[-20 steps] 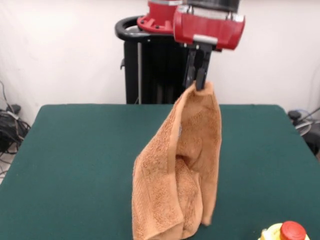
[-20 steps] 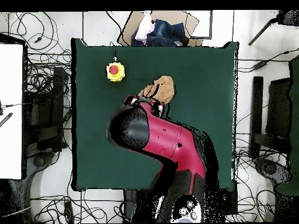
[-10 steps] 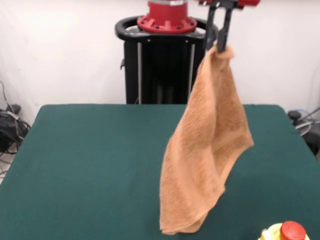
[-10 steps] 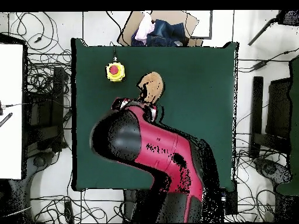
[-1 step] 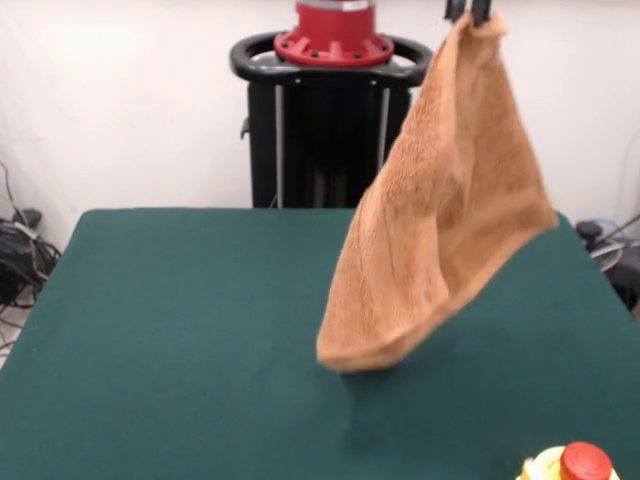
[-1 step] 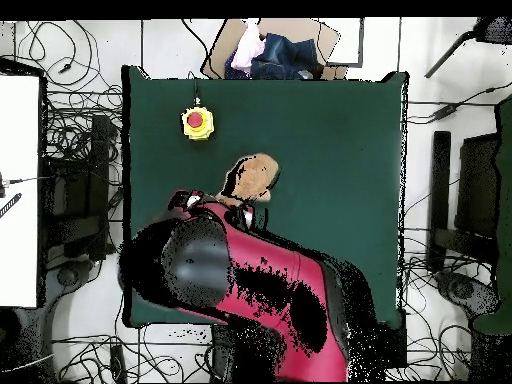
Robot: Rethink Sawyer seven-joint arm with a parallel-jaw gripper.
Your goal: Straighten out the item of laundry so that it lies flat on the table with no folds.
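Observation:
The orange-tan towel [image 5: 440,210], the item of laundry, hangs in the air from one corner and spreads into a folded, roughly triangular drape. Its lowest edge swings clear of the green table [image 5: 180,330], with a shadow on the cloth below it. Only the gripper's [image 5: 468,10] tips show, at the top edge of the front view, shut on the towel's top corner. In the overhead view the red and black arm [image 6: 250,290] covers the gripper, and a small part of the towel [image 6: 256,174] shows beyond the arm.
A yellow box with a red button [image 5: 570,465] sits at the table's near right corner in the front view, the same button box [image 6: 197,122] lying upper left in the overhead view. A box of clothes [image 6: 265,50] and cables lie off the table.
The gripper has risen and moved right in the front view with the towel's corner. The towel's lower end has come up off the table and now swings free.

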